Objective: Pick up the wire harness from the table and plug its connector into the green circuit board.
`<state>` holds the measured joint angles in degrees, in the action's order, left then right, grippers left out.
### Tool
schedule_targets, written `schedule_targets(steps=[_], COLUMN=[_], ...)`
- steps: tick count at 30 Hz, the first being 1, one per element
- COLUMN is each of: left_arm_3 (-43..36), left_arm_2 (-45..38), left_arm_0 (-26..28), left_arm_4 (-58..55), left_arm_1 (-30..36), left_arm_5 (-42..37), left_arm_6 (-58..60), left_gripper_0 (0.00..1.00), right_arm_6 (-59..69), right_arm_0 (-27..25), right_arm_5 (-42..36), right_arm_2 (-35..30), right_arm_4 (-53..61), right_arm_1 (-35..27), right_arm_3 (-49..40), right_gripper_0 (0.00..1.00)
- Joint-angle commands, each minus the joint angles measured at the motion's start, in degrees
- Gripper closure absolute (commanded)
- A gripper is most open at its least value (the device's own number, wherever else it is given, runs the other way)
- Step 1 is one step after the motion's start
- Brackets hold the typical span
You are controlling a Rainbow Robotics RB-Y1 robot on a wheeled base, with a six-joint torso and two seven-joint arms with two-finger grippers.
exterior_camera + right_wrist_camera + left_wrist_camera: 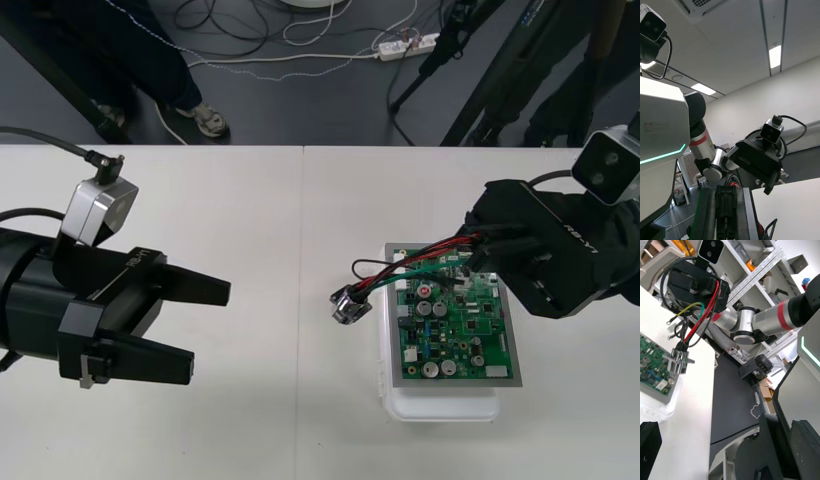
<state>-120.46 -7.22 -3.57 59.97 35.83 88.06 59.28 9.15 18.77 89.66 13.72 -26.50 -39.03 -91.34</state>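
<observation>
The green circuit board (470, 335) lies on its white base (440, 405) at the right of the table. My right gripper (480, 243) hovers over the board's far right corner, shut on the plug end of the wire harness (415, 265). The red, black and green wires run left from it to the round metal socket (350, 303), which hangs just off the board's left edge. In the left wrist view the socket (678, 360) dangles under the right gripper (702, 296), above the board (651, 363). My left gripper (210, 328) stands open at the left of the table, holding nothing.
Bare table stretches between the left gripper and the board. Beyond the table's far edge lie cables, a white power strip (405, 45) and dark tripod legs (470, 70) on the floor.
</observation>
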Motion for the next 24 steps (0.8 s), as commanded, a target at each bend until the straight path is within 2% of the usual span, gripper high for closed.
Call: schedule_targets(steps=[1, 9, 17, 24], left_arm_3=[-1.8, -1.8, -1.8, -1.44], left_arm_2=[-1.66, 1.86, 8.62, 12.76], left_arm_0=[-0.82, -0.12, -0.64, -2.67], left_arm_4=[-1.17, -1.78, -2.93, -3.45], left_arm_1=[4.78, 9.96, 12.16, 12.16], left_arm_5=[-3.25, -12.65, -23.03, -28.3], left_arm_6=[-8.04, -17.79, -29.13, -37.66], left_gripper_0=[0.0, 0.0, 0.0, 0.0], right_arm_6=[0.96, -0.44, -0.53, -1.5], right_arm_0=[-1.72, -5.06, -10.24, -12.09], right_arm_5=[0.34, 0.34, -8.53, -12.75], right_arm_2=[-3.52, -6.69, -11.43, -11.87], right_arm_4=[0.75, -1.36, -6.63, -9.18], right_arm_1=[-2.63, -3.69, -4.13, -4.22], right_arm_3=[-2.0, -5.34, -12.9, -14.57], right_gripper_0=[1.0, 1.0, 1.0, 1.0])
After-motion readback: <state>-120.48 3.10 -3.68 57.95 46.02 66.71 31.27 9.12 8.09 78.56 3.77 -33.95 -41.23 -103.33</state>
